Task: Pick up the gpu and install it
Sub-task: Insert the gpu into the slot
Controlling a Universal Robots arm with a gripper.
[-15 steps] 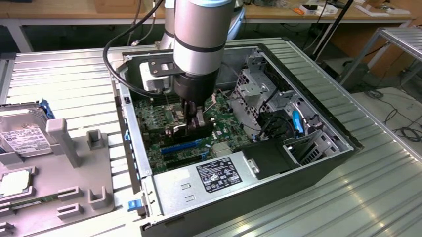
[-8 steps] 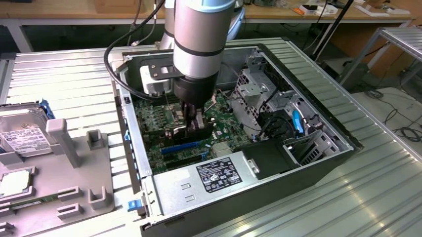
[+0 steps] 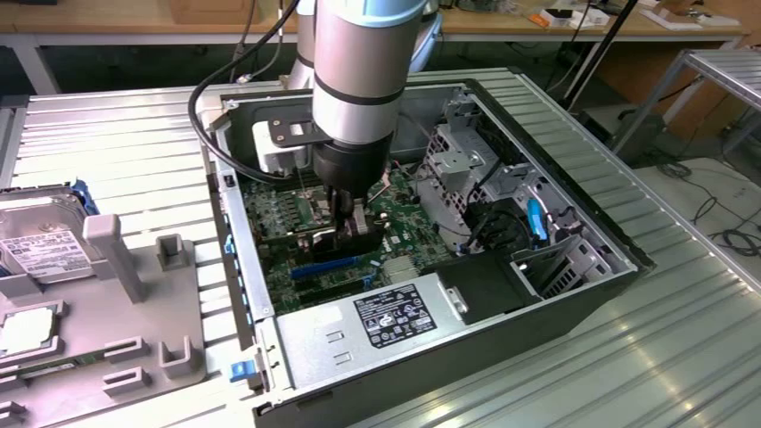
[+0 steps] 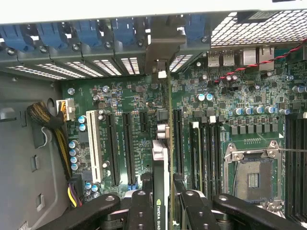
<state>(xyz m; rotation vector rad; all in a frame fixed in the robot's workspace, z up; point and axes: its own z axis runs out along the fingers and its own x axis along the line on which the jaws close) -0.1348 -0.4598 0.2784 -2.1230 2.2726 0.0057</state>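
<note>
My gripper (image 3: 355, 230) is down inside the open computer case (image 3: 571, 223), over the green motherboard (image 3: 405, 223). It is shut on the gpu (image 3: 312, 241), a thin dark card held on edge. In the wrist view the gpu (image 4: 162, 153) appears edge-on between my black fingers (image 4: 141, 211), running toward the rear slot openings, where its silvery bracket end (image 4: 161, 72) sits. The card stands in line with a long black expansion slot (image 4: 176, 143), very close to the board. Whether it is seated I cannot tell.
Black slots (image 4: 111, 148) and a white slot (image 4: 93, 143) flank the card, with the CPU socket (image 4: 252, 175) beyond. Blue retention clips (image 4: 72, 33) line the rear wall. The power supply (image 3: 387, 316), drive cage (image 3: 458, 165) and cable bundle (image 4: 55, 129) crowd the case. A hard drive (image 3: 42, 245) rests on the grey fixture outside.
</note>
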